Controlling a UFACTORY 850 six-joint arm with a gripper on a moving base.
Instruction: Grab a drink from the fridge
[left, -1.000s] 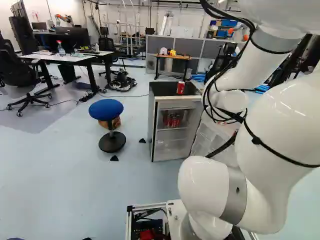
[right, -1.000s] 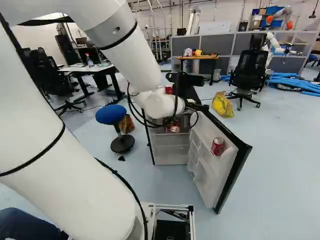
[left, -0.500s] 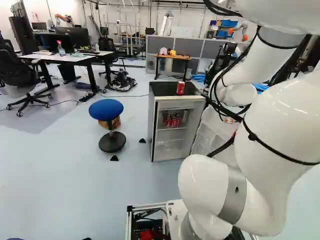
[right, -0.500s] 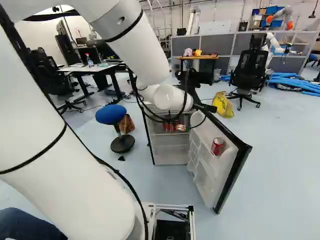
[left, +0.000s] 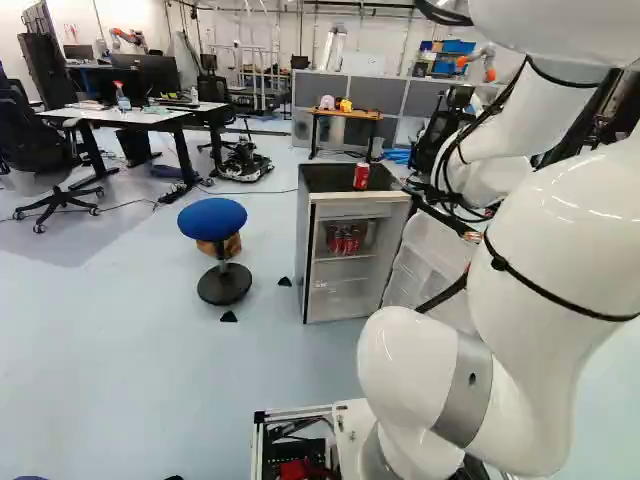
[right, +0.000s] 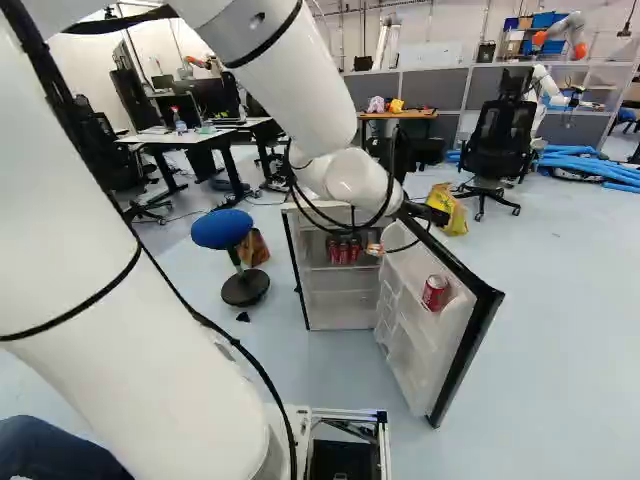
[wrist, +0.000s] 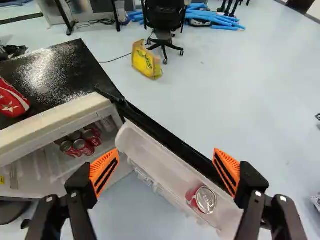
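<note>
The fridge door (right: 440, 345) stands open and the fingers (wrist: 104, 172) are spread and empty, so gripping and removing a can (wrist: 205, 200) remains.

Fridge top (wrist: 55, 67): upright red can (left: 361, 176) | inner shelf (left: 345, 258): red cans (wrist: 84, 146) | door shelf (wrist: 157, 165): single can (wrist: 204, 199)
</note>
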